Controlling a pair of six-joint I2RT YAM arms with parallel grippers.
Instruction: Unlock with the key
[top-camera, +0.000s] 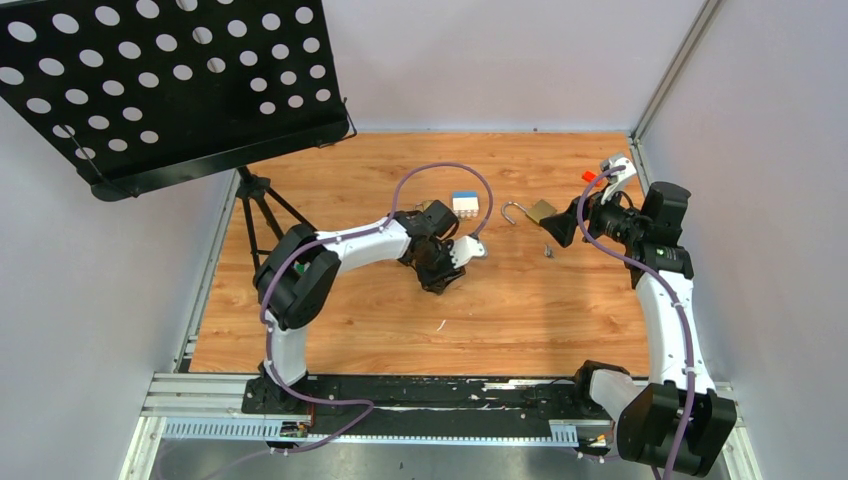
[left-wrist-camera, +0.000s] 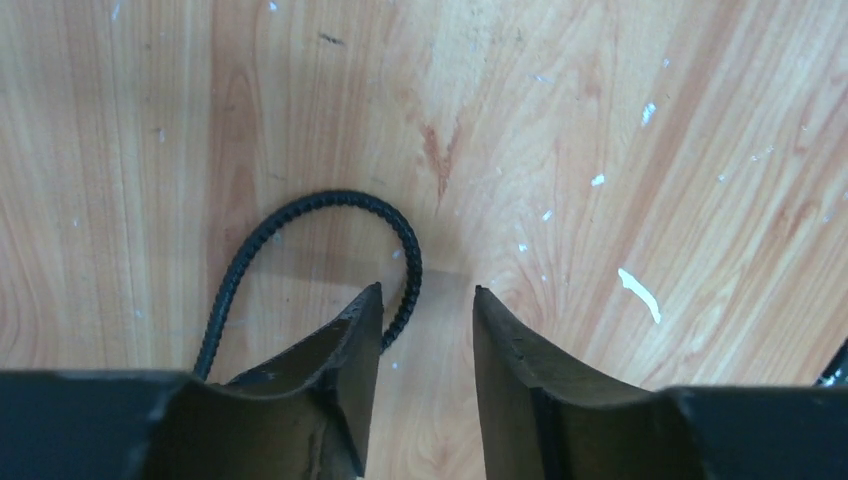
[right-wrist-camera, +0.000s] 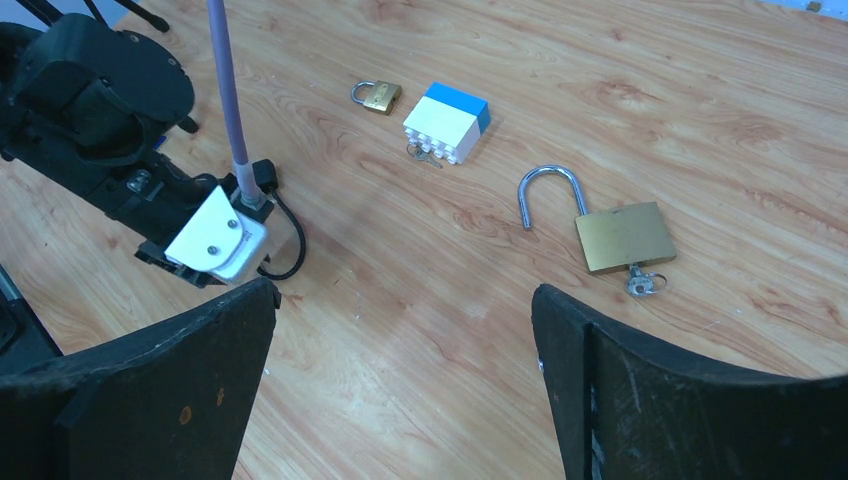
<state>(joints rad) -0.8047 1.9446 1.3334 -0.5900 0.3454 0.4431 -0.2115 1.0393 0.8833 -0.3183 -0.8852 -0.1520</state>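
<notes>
Finding: the key (right-wrist-camera: 645, 283) sits at the base of the large padlock (right-wrist-camera: 622, 236), whose shackle is swung open. My right pincer (right-wrist-camera: 403, 300) gapes wide and empty. My left pincer (left-wrist-camera: 428, 295) stands apart over the table, right by the black cable. Recommendation: grip the key's head squarely and avoid shoving the padlock.

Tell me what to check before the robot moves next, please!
1. Big padlock shackle swung open: ok.
2. Key at the big padlock's bottom edge; fully inserted: cannot tell.
3. Right fingers wide open, holding nothing: ok.
4. Left fingers apart, nothing between them: ok.
5. Black cable clear of the left fingers: not ok, it curls right beside one and might snag.
</notes>
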